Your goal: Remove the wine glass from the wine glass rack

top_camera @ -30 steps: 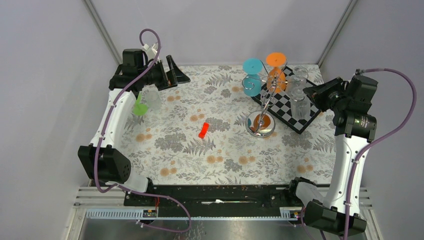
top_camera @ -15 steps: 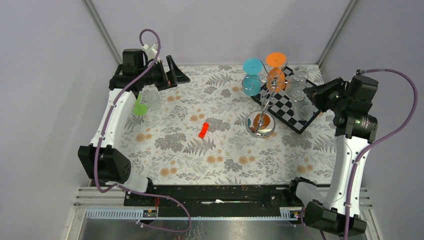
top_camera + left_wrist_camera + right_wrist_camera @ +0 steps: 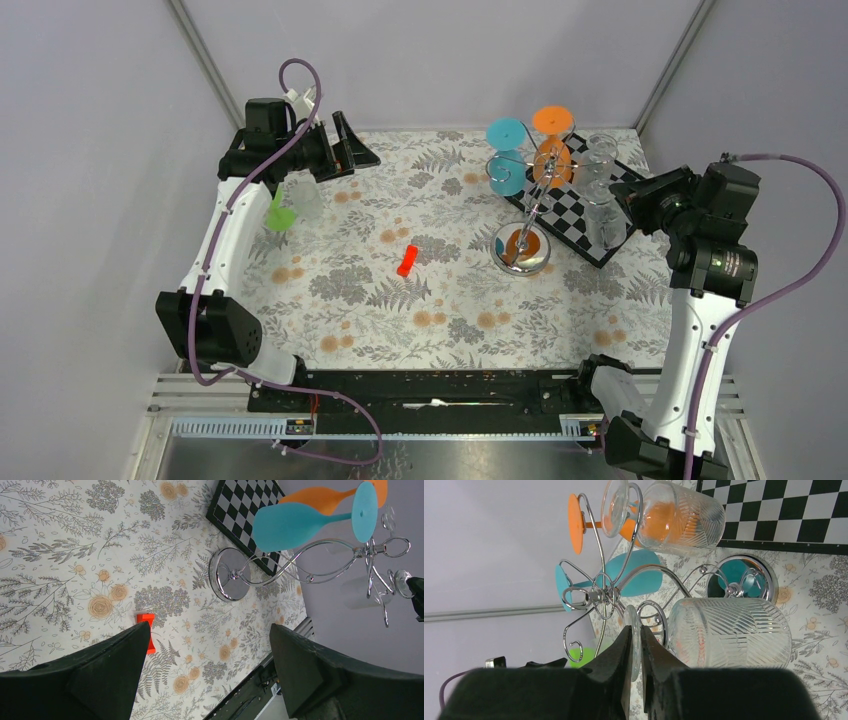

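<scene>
The clear wine glass [image 3: 729, 632] I'm after hangs bowl-down on the wine glass rack [image 3: 596, 596], on the chequered board [image 3: 774, 510] side. My right hand [image 3: 635, 630] is pinched nearly flat on its foot disc. My worry: the stem doesn't look free of the wire loop, so a crooked pull could snag, tip the rack, or clink the second clear glass [image 3: 679, 515]. That slick foot could slip too. Those two, the teal glass [image 3: 634, 575] and the orange glass [image 3: 575, 516] are all empty. My left hand [image 3: 210, 630] gapes wide, holding nothing.
</scene>
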